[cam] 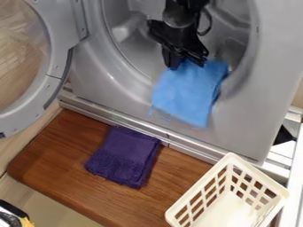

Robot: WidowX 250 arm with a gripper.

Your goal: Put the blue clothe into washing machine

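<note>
The black gripper (187, 64) is at the washing machine's (237, 128) round opening, clasping the blue cloth (188, 93) by its upper end; the cloth hangs over the opening's lower rim. On the left, the door (58, 75) stands open. A folded purple cloth (125, 156) lies by the wooden board's (56, 153) machine-side edge, and right of it sits a cream basket (198, 191).

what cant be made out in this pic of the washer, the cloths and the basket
- Blue cloth's upper end: camera view, partly covered by the pincer.
- Part of the drum: camera view, behind the arm.
- Door's far side: camera view, cut by the left edge.
- Basket's near end: camera view, cut by the bottom edge.
</note>
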